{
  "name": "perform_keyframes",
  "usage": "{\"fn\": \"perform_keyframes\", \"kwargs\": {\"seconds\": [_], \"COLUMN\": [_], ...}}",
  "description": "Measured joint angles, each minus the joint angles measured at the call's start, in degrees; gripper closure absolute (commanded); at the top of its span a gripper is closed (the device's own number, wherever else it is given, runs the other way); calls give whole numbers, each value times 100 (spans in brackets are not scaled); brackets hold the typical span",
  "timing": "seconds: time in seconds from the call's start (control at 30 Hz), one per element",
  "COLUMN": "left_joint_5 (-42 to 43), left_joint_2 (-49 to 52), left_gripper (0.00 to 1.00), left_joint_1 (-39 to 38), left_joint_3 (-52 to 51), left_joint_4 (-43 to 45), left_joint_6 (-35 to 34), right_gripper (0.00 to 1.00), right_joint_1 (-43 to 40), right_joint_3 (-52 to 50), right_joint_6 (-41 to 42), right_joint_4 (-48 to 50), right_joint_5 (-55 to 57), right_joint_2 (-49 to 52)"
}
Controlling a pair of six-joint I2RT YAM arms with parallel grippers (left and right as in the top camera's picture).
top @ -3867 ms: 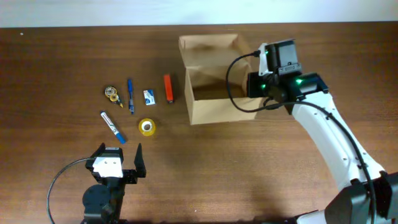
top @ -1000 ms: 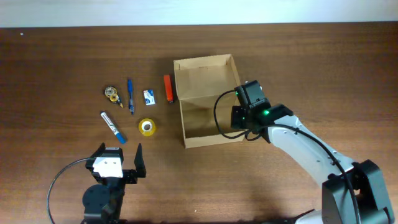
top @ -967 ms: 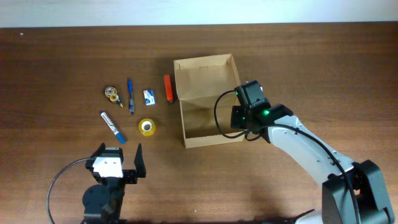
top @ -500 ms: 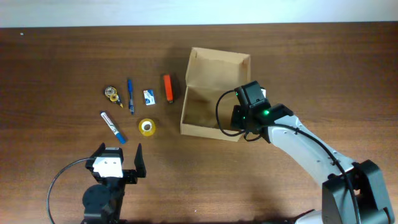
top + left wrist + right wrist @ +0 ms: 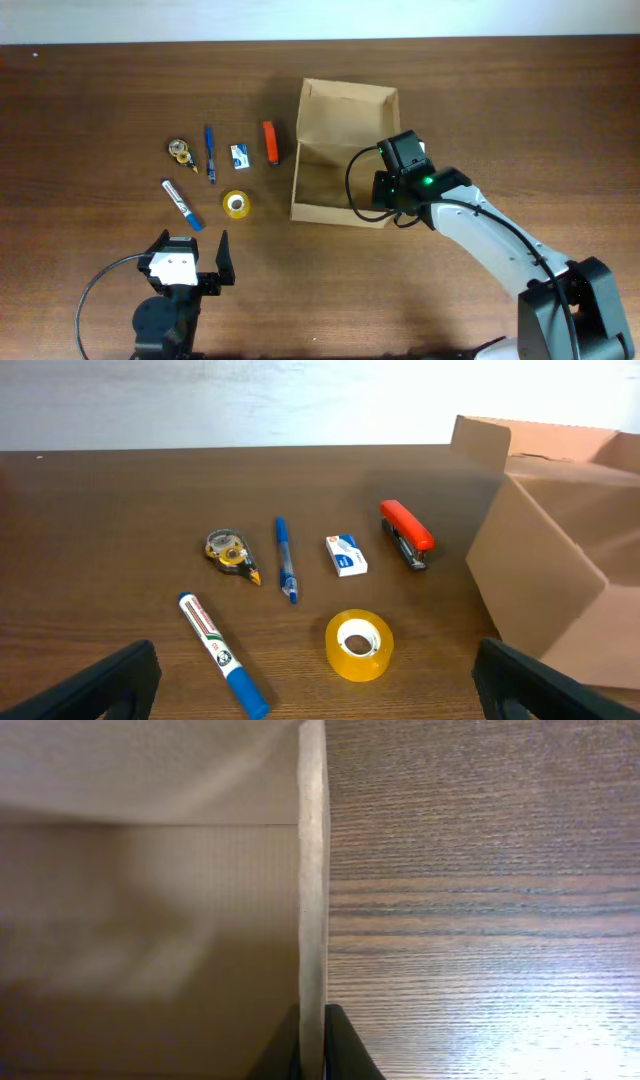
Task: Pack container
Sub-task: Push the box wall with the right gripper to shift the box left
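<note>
The container (image 5: pixel 340 150), an open tan cardboard box with its flap lid raised at the far side, stands mid-table, slightly skewed. My right gripper (image 5: pixel 385 190) is shut on the box's right wall near its front corner; the right wrist view shows the wall edge (image 5: pixel 312 870) pinched between the two dark fingers (image 5: pixel 340 1045). The box's left side (image 5: pixel 545 570) shows in the left wrist view. My left gripper (image 5: pixel 190 262) is open and empty near the front edge, with its fingertips (image 5: pixel 115 678) wide apart.
Left of the box lie a red stapler (image 5: pixel 269 142), a small blue-white box (image 5: pixel 240 155), a blue pen (image 5: pixel 210 152), a correction-tape dispenser (image 5: pixel 180 150), a blue-capped marker (image 5: pixel 182 203) and a yellow tape roll (image 5: pixel 236 204).
My right gripper moved from the box's far right corner to its right wall and dragged the box; the box shifted and rotated, settling skewed. The left arm has not moved.
</note>
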Motion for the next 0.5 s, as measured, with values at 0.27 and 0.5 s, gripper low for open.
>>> {"fn": "perform_keyframes", "kwargs": {"seconds": [0.27, 0.5], "left_joint_5": [0, 0], "left_joint_2": [0, 0], "left_gripper": [0, 0], "left_joint_1": [0, 0], "left_joint_3": [0, 0], "left_joint_4": [0, 0], "left_joint_6": [0, 0], "right_gripper": [92, 61], "right_joint_1": [0, 0], "right_joint_3": [203, 214], "right_joint_6": [-330, -404], "right_joint_4": [-144, -181], "right_joint_5": [0, -2], "right_joint_2": [0, 0]}}
